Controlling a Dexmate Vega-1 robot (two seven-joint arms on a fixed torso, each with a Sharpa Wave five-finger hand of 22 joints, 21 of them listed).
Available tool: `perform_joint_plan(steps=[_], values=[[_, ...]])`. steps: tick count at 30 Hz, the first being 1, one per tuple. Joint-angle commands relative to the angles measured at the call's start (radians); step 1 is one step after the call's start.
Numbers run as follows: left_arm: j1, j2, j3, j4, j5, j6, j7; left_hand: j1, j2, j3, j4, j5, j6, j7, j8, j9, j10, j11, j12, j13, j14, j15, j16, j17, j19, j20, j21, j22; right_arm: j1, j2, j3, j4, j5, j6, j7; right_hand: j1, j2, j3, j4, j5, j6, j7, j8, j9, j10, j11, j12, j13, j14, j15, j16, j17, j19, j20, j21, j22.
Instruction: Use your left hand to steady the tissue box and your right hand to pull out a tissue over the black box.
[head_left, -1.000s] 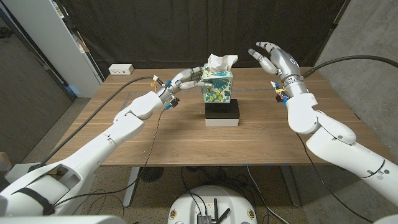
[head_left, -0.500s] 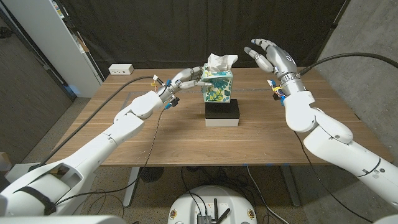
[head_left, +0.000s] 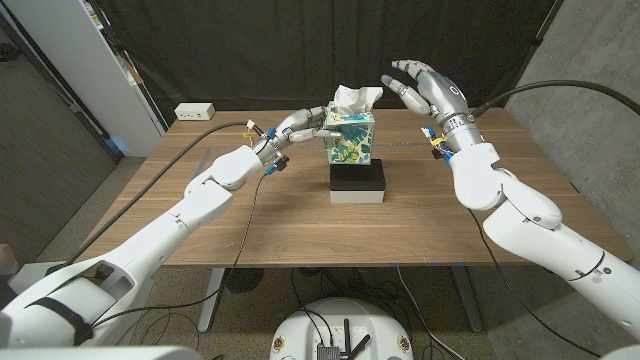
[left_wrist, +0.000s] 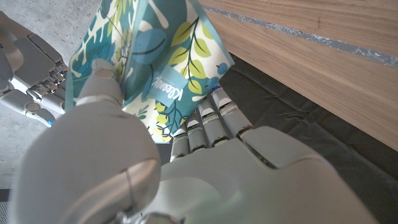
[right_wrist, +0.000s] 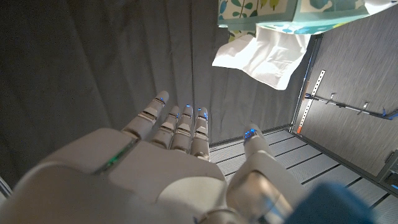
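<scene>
Tissue box (head_left: 350, 140) held upright in the air above black box (head_left: 358, 180), mid-table, slightly toward the far edge of wooden table (head_left: 300, 230). Teal with leaf print; white tissue (head_left: 356, 98) sticking up out of the top slot.

Left hand (head_left: 297, 126) against the box's left side, fingers (left_wrist: 208, 121) pressed on the printed face, thumb (left_wrist: 96, 93) around a corner – gripping the box, as seen up close in the left wrist view (left_wrist: 161, 68). Left arm reaching in from the near left corner, cable trailing along it.

Right hand (head_left: 425, 85) raised above table level, just right of the tissue top, apart from it, holding nothing. Fingers spread and gently curved, pointing toward the tissue – wide. Right wrist view: fingers (right_wrist: 180, 124) splayed with blue-lit tips, tissue (right_wrist: 264, 53) hanging out of the box (right_wrist: 255, 9) ahead of them, no contact.

White power strip (head_left: 195, 111) at the far left corner of the table. Black curtain (head_left: 300, 50) behind, white cabinet (head_left: 90, 70) at far left, grey wall panel on the right.
</scene>
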Motion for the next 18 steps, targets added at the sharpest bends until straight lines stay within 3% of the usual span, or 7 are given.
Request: perform_joint_plan(steps=[1,18], values=[[-0.001,-0.002,0.002,0.002,0.001,-0.003,-0.001,0.004,0.007,0.007,0.0,0.004,0.01,0.002,0.001,0.003,0.005,0.001,0.0,0.004,0.008,-0.101,-0.003,0.001,0.003,-0.005,-0.005,0.003,0.019,0.013,-0.014,-0.001,-0.031,0.031,0.046,0.012,0.008,0.004,-0.007,0.005,0.003,-0.004,-0.001,0.006,-0.003,-0.001,-0.002,0.002,0.001,-0.034,-0.006,0.002,0.003,0.006,-0.001,0.006],[0.008,0.003,0.001,-0.015,0.003,0.001,0.003,0.001,0.006,0.011,0.0,0.004,0.012,0.003,0.001,0.003,0.003,0.002,-0.001,0.004,0.008,-0.1,-0.003,0.002,0.002,-0.005,-0.006,0.003,0.028,0.028,-0.022,-0.007,-0.042,0.062,0.094,0.035,0.019,0.019,-0.021,0.011,0.015,-0.01,0.001,0.007,-0.01,-0.008,-0.006,0.002,-0.01,-0.043,-0.014,-0.001,-0.006,0.01,-0.005,0.006]])
